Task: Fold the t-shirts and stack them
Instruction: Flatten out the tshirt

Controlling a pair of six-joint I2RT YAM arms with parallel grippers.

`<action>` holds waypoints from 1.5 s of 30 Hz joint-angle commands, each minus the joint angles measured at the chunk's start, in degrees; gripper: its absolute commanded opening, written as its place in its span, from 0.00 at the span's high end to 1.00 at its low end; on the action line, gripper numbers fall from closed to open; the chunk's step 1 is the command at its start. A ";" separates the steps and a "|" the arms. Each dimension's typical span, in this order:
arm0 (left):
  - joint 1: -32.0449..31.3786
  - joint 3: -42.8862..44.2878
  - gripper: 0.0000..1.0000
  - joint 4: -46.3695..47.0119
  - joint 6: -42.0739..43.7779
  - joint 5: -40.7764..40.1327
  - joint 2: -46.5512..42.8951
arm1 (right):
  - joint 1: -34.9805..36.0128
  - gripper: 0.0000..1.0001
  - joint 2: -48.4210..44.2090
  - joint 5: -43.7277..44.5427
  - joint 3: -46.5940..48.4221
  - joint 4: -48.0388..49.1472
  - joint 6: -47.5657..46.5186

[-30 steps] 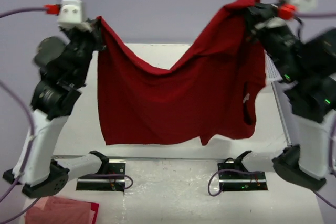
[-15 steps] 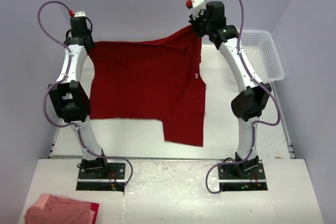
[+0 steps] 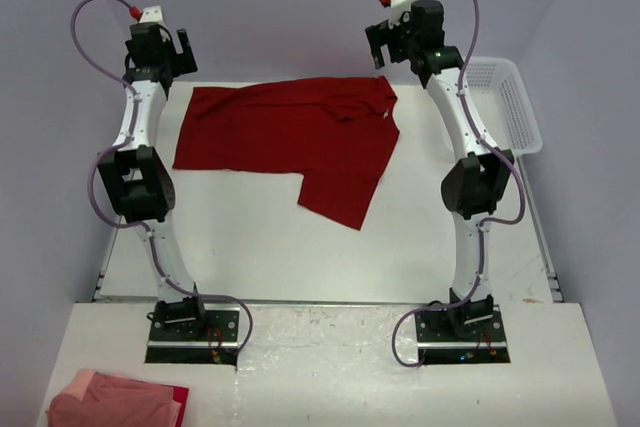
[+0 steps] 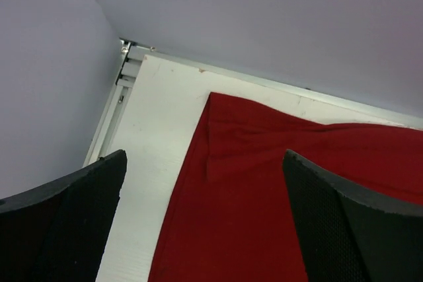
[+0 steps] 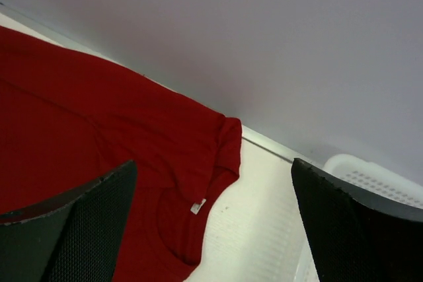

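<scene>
One red t-shirt [image 3: 280,127] on table [image 3: 250,247], left pincer [image 4: 205,156] agape, right pincer [image 5: 213,163] agape

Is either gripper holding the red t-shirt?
No, the left gripper and right gripper stand open and empty; the red t-shirt lies on the table.

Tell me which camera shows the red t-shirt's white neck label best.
Right wrist view: the white neck label shows clearly against the red t-shirt, by the neck opening. The top view shows the whole shirt, but the label is too small to tell. The left wrist view shows only a plain corner, no label.
</scene>
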 commanded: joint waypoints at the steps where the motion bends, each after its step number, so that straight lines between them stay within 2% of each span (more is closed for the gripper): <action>1: 0.19 -1.23 0.00 6.50 -1.72 -1.52 -8.66 | 0.80 0.01 -10.96 3.64 -0.93 -0.77 4.90; 3: -0.60 -1.06 0.00 2.65 -3.48 -5.47 -11.39 | 2.29 0.01 -13.97 5.32 -1.91 -6.54 7.80; 4: -0.78 -0.62 0.00 -4.33 -4.35 -9.31 -12.01 | 2.91 0.01 -16.42 5.32 -3.39 -8.84 12.69; 6: -0.87 -1.31 0.00 -12.10 -9.36 -10.58 -13.59 | 5.19 0.01 -18.54 3.93 -4.98 -16.29 21.99; 7: -0.87 -3.67 0.00 -16.05 -12.24 -9.97 -14.82 | 6.07 0.01 -21.77 2.61 -10.91 -17.03 24.93; 8: -0.87 -13.09 0.00 -15.75 -14.27 -8.66 -19.18 | 8.60 0.01 -23.98 2.51 -15.31 -15.91 27.39; 9: -0.78 -19.01 0.00 -14.26 -15.68 -5.86 -21.66 | 9.93 0.04 -26.26 3.99 -19.97 -14.51 32.29; 10: -0.78 -23.86 0.00 -10.85 -17.96 -0.70 -24.21 | 11.25 0.06 -28.64 4.09 -29.59 -12.75 34.69; 11: -0.69 -32.43 0.00 -9.43 -19.03 1.00 -28.32 | 13.00 0.10 -32.92 3.74 -34.38 -11.17 37.06; 12: -0.69 -35.56 0.01 -8.72 -20.17 1.72 -29.76 | 13.28 0.13 -34.71 0.61 -38.61 -7.58 41.00; 13: -0.69 -38.03 0.01 -7.32 -21.66 4.25 -31.16 | 13.29 0.18 -36.38 -0.82 -46.66 -5.90 44.00; 14: -0.60 -41.36 0.01 -7.22 -22.02 4.27 -33.18 | 13.29 0.30 -39.44 -2.66 -50.74 -2.22 46.20; 15: -0.69 -42.79 0.02 -7.30 -22.20 4.97 -34.07 | 13.29 0.35 -40.95 -3.98 -57.83 -0.36 49.01; 17: -0.60 -46.65 0.02 -6.16 -22.38 6.47 -36.88 | 13.73 0.41 -45.24 -4.79 -64.63 4.37 51.23; 19: -0.69 -47.81 0.02 -7.47 -21.85 5.16 -38.46 | 13.81 0.45 -47.11 -1.47 -71.15 4.41 54.13; 21: -0.52 -48.34 0.01 -7.57 -21.59 3.49 -39.35 | 13.73 0.43 -48.60 -2.76 -76.23 5.98 55.97; 22: -0.34 -48.60 0.01 -8.09 -21.85 1.57 -39.96 | 13.81 0.34 -49.13 -5.03 -78.27 7.12 56.76; 24: 0.10 -48.61 0.00 -7.83 -21.94 0.76 -40.05 | 13.81 0.30 -49.40 -5.84 -83.62 10.47 59.13; 32: 1.24 -48.60 0.00 -7.57 -24.49 3.48 -38.82 | 13.99 0.33 -47.82 -3.47 -90.94 14.24 63.27; 45: 1.24 -50.80 0.00 -6.51 -25.37 3.39 -42.77 | 16.36 0.41 -39.82 -2.85 -95.16 20.22 68.72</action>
